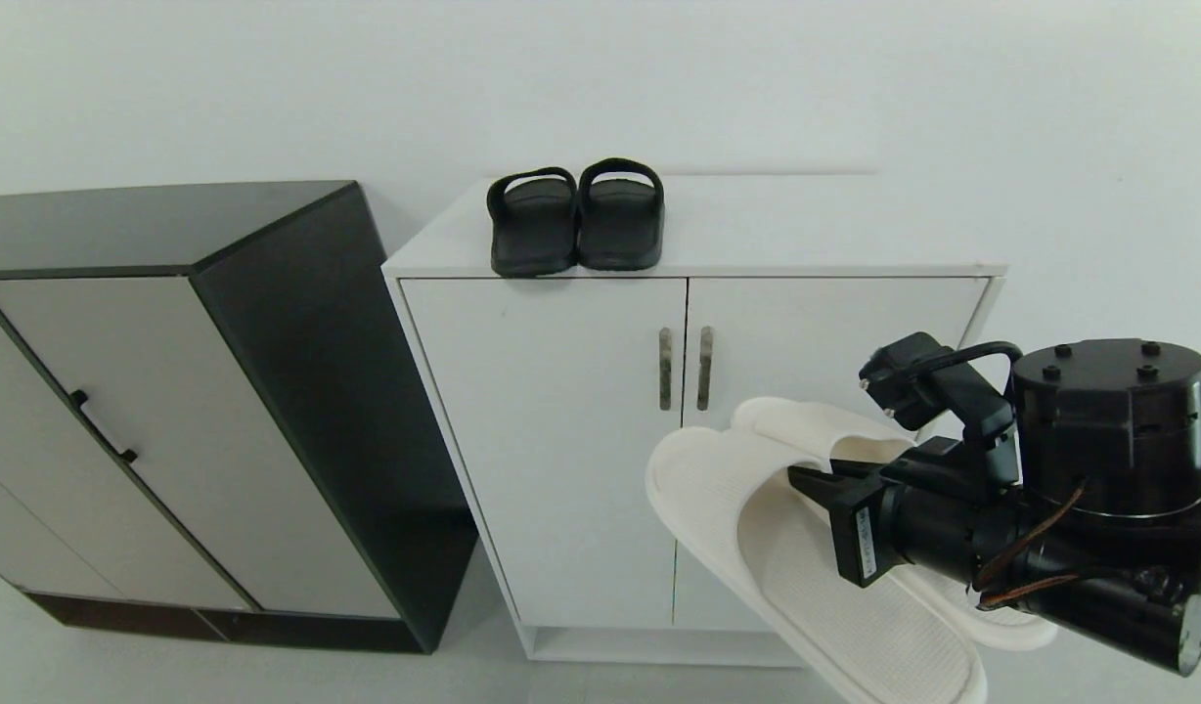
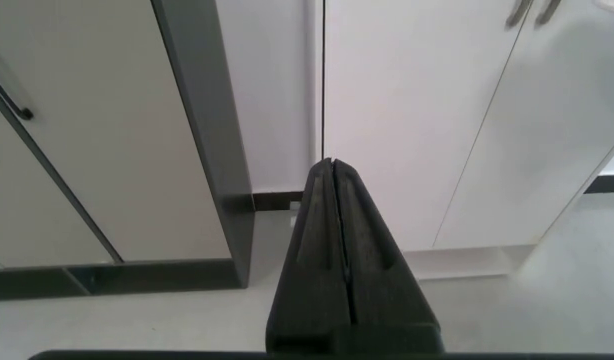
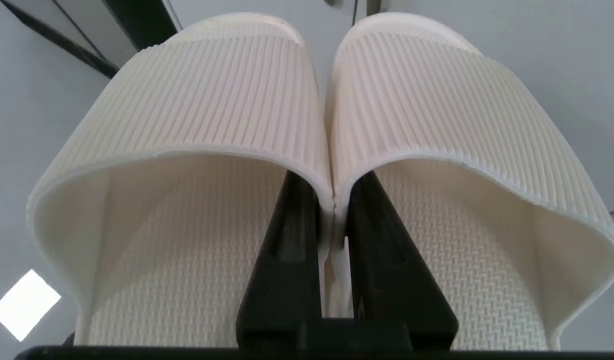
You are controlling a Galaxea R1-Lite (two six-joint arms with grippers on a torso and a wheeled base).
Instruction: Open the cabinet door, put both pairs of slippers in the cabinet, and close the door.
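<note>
— On top of the white cabinet [image 1: 806, 230], near its front left corner, what sits there?

— A pair of black slippers [image 1: 576, 220], side by side, toes toward the wall. Both doors [image 1: 552, 440] below are closed, with the two handles [image 1: 685, 369] close together at the middle.

— And the white slippers [image 1: 747, 508]?

— Off the floor, in front of the lower part of the right door, held by the right gripper [image 3: 332, 215]. Its jaws pinch the two inner straps together, one finger inside each slipper.

— The left gripper [image 2: 332, 180]?

— Low, facing the gap between the white cabinet and a dark cabinet [image 1: 297, 391] to its left. Its jaws are pressed together with nothing between them.
</note>
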